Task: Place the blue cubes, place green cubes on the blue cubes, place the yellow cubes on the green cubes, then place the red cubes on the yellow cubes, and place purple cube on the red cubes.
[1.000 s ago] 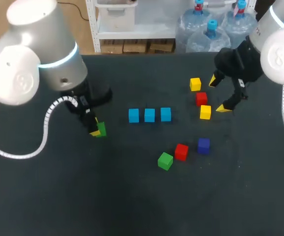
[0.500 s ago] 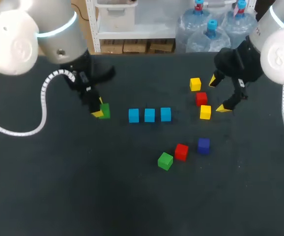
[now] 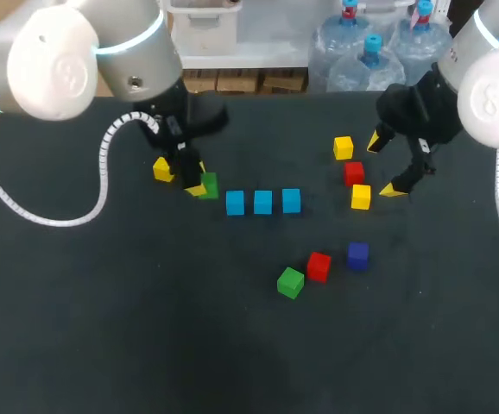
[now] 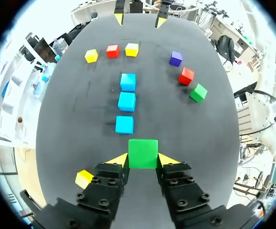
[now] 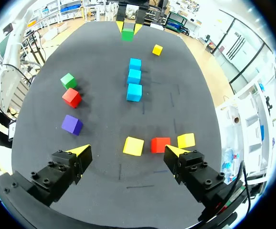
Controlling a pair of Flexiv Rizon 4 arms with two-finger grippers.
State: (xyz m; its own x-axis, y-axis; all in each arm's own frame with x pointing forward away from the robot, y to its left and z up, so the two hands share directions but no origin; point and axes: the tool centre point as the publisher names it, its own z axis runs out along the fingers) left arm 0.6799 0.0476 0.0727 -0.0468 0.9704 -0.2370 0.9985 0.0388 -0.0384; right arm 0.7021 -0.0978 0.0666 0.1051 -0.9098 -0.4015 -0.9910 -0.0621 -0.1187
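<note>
Our left pincer (image 4: 143, 161) is clamped on a green cube (image 4: 143, 152) just beside the row of blue cubes (image 4: 127, 101), likely for stacking; our right pincer (image 5: 126, 151) hangs apart.

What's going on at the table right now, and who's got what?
The left gripper is shut on a green cube, holding it next to the end of the row of three blue cubes. The right gripper is open and empty, beside a yellow cube and a red cube. Nothing is stacked yet; a second green cube and the purple cube lie loose.
</note>
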